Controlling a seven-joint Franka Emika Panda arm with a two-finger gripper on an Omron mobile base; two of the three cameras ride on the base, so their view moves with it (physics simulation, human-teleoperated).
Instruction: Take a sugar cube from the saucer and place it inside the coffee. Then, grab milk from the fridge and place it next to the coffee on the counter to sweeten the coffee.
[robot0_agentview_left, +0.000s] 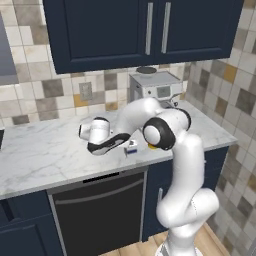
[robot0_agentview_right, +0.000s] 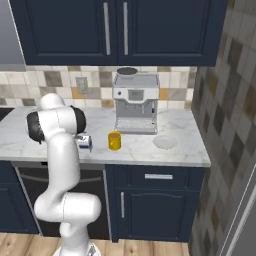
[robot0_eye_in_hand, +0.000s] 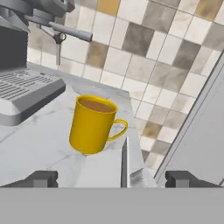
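Standing on the desk (robot0_agentview_right: 190, 150), the coffee (robot0_agentview_right: 114, 141) sat just in front of the espresso machine (robot0_agentview_right: 136, 103). Milk (robot0_agentview_right: 85, 143) stood on the desk just beside the coffee, on the side away from the saucer (robot0_agentview_right: 165, 142); the saucer lay flat on the coffee's far side, near the machine. Tool (robot0_eye_in_hand: 111, 178) was low over the desk, facing the coffee, fingers (robot0_eye_in_hand: 41, 178) spread wide apart, clamping nothing. Dark liquid filled the mug near its rim. Sugar cube: couldn't tell where it was.
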